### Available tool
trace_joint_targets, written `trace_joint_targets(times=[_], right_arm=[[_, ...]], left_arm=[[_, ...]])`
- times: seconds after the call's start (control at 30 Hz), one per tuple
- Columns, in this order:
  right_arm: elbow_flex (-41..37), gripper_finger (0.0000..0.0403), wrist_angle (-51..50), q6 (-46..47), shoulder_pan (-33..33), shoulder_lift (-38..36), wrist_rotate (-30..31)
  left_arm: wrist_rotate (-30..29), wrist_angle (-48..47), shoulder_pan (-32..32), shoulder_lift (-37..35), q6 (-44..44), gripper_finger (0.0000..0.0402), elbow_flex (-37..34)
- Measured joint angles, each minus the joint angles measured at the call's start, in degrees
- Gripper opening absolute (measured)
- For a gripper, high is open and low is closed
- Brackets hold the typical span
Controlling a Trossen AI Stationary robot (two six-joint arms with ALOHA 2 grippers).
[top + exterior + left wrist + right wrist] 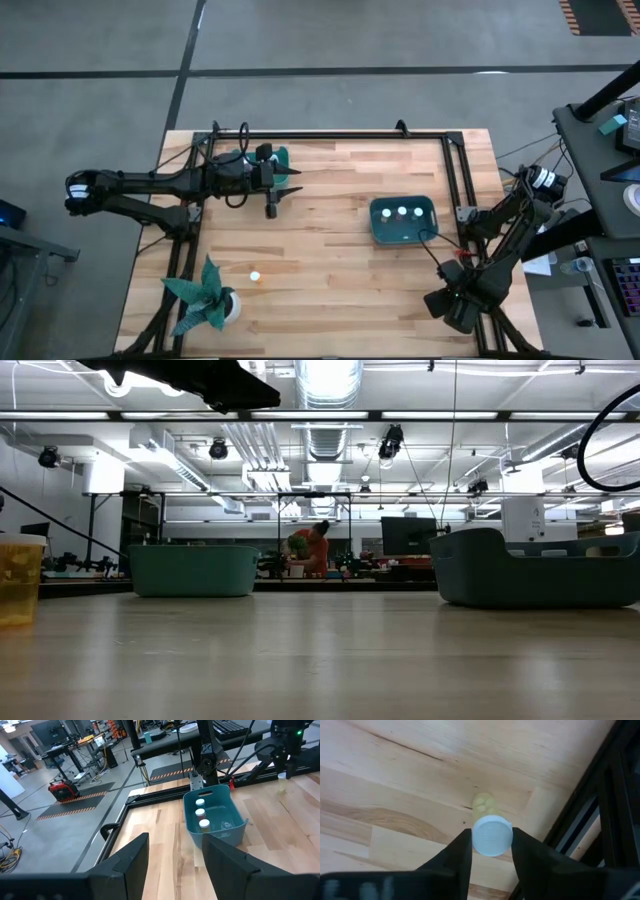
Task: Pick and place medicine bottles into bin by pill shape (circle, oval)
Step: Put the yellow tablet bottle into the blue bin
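Table (330, 270): light wood, centre of the high view.
Left gripper (272, 185): upper left of centre, fingers (132, 862) apart, holding nothing.
Right gripper (491, 855): lower right table corner, clamped around a pill bottle (491, 832), white cap facing the camera.
Teal bin (403, 221): right of centre, three bottles (402, 212) in it.
Loose bottle (255, 276): lower left, near the paper plant (205, 297).

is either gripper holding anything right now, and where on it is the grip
The right gripper has its fingers closed against the white cap of a medicine bottle. The left gripper is open and empty, facing the teal tray.
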Motion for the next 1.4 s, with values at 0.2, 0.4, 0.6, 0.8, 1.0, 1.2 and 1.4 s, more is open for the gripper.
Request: trace_joint_targets(times=[0.2, 0.4, 0.6, 0.8, 1.0, 1.2, 1.4], right_arm=[[0.0, 0.0109, 0.0, 0.05, 0.0, -0.02, -0.04], [0.78, 0.0113, 0.6, -0.11, -1.09, -0.11, 0.07], [3.77, 0.0111, 0.86, -5.3, -4.85, -0.15, 1.38], [6.54, 0.0111, 0.93, -13.58, -11.45, 0.39, 4.23], [10.67, 0.0111, 1.12, -26.07, -19.46, 3.05, 5.18], [15.97, 0.0111, -0.9, -36.83, -26.89, 5.29, 5.23], [21.43, 0.0111, -9.27, -43.97, -33.28, 5.78, 6.78]], left_arm=[[-0.01, 0.0, 0.01, 0.0, -0.01, 0.0167, 0.0], [0.0, 0.0, 0.0, 0.0, 0.0, 0.0167, 0.0], [0.0, 0.0, -0.01, 0.0, 0.01, 0.0167, 0.0], [0.0, -0.02, -0.01, 0.0, -0.01, 0.0167, 0.0], [0.0, -0.01, -0.01, 0.0, 0.01, 0.0167, 0.0], [0.0, -0.01, -0.01, 0.0, 0.01, 0.0167, 0.0], [0.0, -0.02, -0.01, 0.0, 0.01, 0.0167, -0.04]])
